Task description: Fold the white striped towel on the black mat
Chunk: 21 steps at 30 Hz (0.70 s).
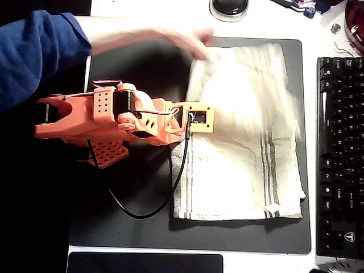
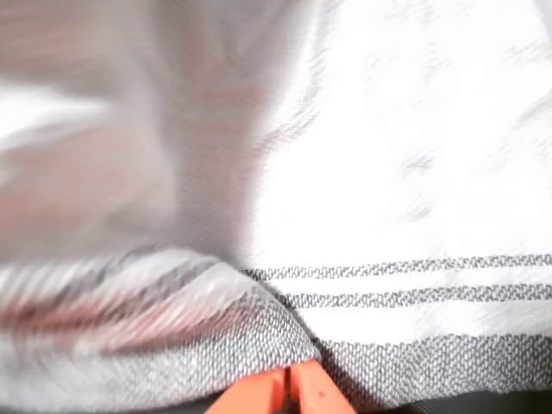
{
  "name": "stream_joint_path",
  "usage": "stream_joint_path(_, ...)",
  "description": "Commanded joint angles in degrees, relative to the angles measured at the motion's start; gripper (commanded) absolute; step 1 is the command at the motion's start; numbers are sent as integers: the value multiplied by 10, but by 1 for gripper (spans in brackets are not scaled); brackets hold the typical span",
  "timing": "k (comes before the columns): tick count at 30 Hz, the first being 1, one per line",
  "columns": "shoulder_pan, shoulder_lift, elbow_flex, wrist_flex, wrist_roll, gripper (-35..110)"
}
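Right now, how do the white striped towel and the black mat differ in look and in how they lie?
The white striped towel is off-white with thin grey stripes; the black mat is plain matte black. The towel is smaller and lies on the mat, which extends past it on every side. The towel is wrinkled and soft; the mat lies flat. Both are roughly rectangular.

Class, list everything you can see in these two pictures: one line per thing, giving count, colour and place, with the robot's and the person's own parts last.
white striped towel: one, off-white with grey stripes, spread on the mat's right half in the overhead view.
black mat: one, black, covering most of the table.
keyboard: one, black, right edge.
dark pad: one, bottom edge, below the mat.
round dark object: one, top edge.
cable: one, black, looping from the arm across the mat.
arm: one, orange, over the mat's left half.
hand: one, orange tips together at the towel's striped edge, wrist view.
person's hand: one, blurred, blue sleeve, at the towel's top-left corner.
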<state>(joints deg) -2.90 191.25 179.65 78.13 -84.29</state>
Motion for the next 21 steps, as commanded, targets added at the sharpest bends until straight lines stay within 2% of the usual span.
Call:
stream_joint_path(1,-5,12,13,8,-3,0)
stream_joint_path(7,25,12,13,9,-3,0)
stream_joint_path(15,22,12,5,1,-50,0)
stream_joint_path(21,-29,12,-120,98,-93,0)
